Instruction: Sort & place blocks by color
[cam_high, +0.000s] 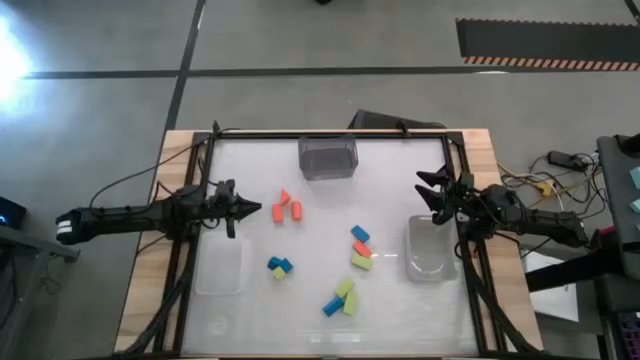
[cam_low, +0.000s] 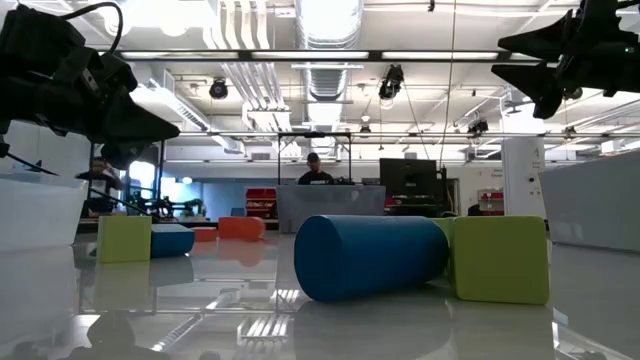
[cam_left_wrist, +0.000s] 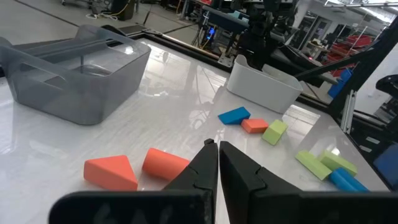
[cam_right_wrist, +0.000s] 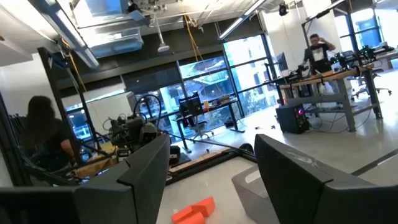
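Note:
Small orange-red, blue and yellow-green blocks lie flat in loose groups on the white table. Three orange blocks (cam_high: 289, 207) lie just right of my left gripper (cam_high: 252, 210), which is shut and hovers above the table; two of them (cam_left_wrist: 165, 163) show beside its fingers (cam_left_wrist: 217, 149). A blue, an orange and a green block (cam_high: 361, 247) lie mid-table, and more lie nearer the front (cam_high: 341, 298) (cam_high: 279, 267). My right gripper (cam_high: 428, 190) is open, raised above the right clear bin (cam_high: 430, 250), and empty (cam_right_wrist: 214, 155).
A grey bin (cam_high: 328, 157) stands at the far edge and a clear bin (cam_high: 222, 265) at the left. A black frame (cam_high: 330, 133) borders the table. In the low view, a blue block (cam_low: 370, 255) and a green block (cam_low: 500, 258) lie closest to the near edge. People show in the room beyond.

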